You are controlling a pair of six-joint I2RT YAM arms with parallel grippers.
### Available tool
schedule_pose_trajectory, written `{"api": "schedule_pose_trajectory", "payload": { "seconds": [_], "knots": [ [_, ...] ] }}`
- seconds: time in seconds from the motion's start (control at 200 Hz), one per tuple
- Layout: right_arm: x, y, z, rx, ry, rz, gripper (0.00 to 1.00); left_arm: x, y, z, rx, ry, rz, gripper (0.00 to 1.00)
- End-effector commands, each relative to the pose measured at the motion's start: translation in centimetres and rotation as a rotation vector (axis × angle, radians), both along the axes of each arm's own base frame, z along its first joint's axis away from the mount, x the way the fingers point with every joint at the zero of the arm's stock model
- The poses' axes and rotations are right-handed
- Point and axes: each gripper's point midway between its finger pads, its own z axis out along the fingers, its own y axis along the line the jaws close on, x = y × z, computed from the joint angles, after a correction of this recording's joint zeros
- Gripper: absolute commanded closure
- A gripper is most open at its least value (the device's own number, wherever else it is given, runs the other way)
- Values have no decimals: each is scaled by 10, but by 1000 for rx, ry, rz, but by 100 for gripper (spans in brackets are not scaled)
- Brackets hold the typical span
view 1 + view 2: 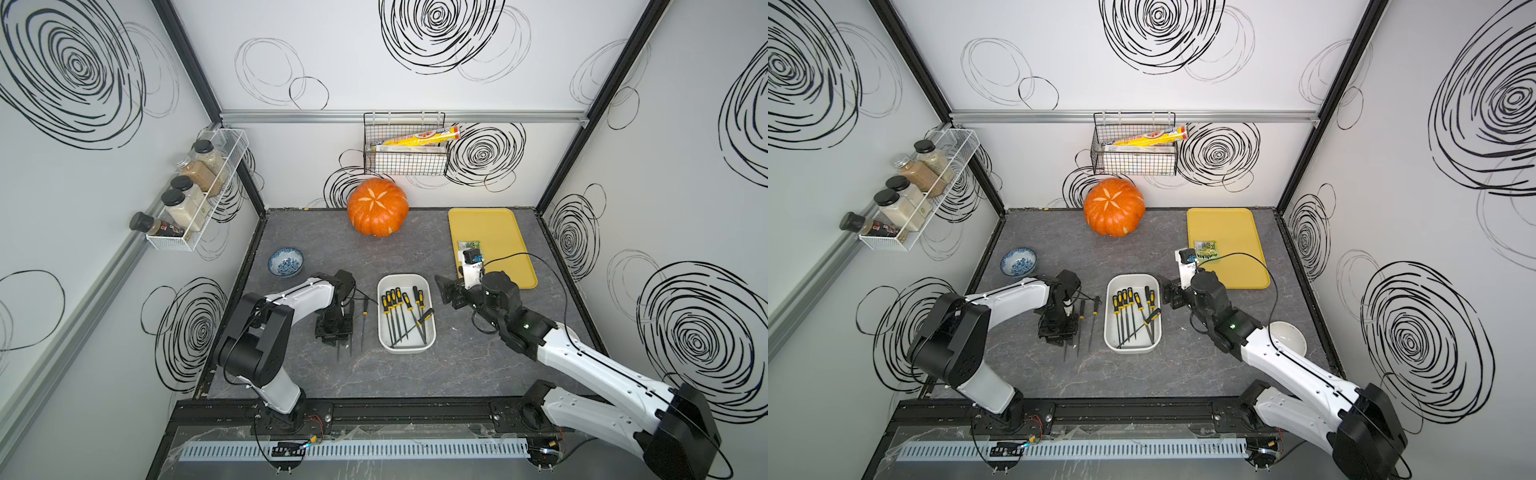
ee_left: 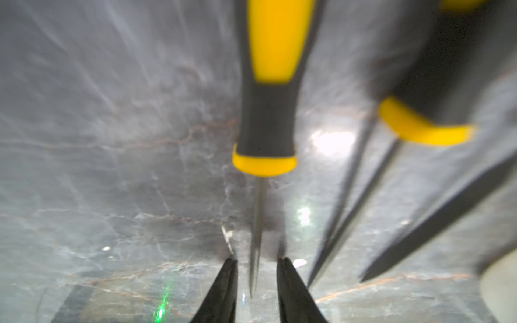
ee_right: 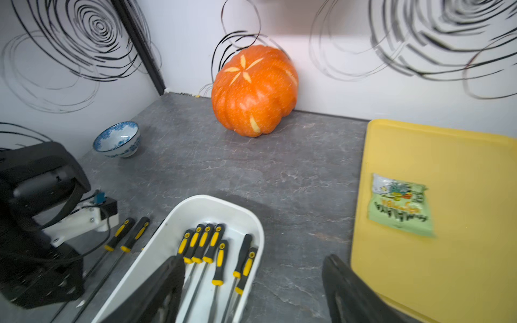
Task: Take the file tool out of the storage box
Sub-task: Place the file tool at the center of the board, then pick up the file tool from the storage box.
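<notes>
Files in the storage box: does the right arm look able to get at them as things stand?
Probably yes: the open right end effector hovers by the storage box; the files lie uncovered.

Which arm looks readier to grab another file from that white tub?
Right, probably: the right gripper hovers open beside the storage box, while the left gripper sits low over files on the table.

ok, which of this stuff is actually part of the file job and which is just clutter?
Job: storage box, boxed files, files on the table beside it.
Lying about: pumpkin, yellow tray, snack packet, blue bowl, white bowl, spice rack, wire basket.
</notes>
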Motion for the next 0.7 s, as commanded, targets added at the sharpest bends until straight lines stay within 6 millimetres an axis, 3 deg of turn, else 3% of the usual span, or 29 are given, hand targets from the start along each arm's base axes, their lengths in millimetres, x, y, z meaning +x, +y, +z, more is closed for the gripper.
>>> {"api": "schedule_pose_trajectory", "payload": {
  "seconds": [0.0,0.065,0.125,0.205,0.26,0.345,0.405,0.551,0.696],
  "knots": [
    [-7,15,-19,-21,96,86,22,33,-3,49,-6,-201,24,64],
    [-3,11,-23,-37,96,54,23,48,-11,82,-23,-313,21,63],
    [-4,6,-23,-37,96,38,23,59,-31,111,-69,-418,-23,62],
    [-9,1,-22,-16,95,35,25,65,-75,139,-224,-519,-136,62],
    [-11,-6,-22,-14,101,19,25,62,-119,156,-427,-580,-261,61],
    [-10,-19,-18,14,91,-24,25,59,-163,176,-564,-728,-415,50],
    [-11,-26,-15,43,88,-29,25,54,-185,174,-562,-766,-544,47],
    [-9,-49,-8,92,64,-102,25,51,-210,132,-537,-651,-681,45],
    [-12,-60,4,152,27,-120,26,61,-208,99,-364,-677,-744,31]
  ]
}}
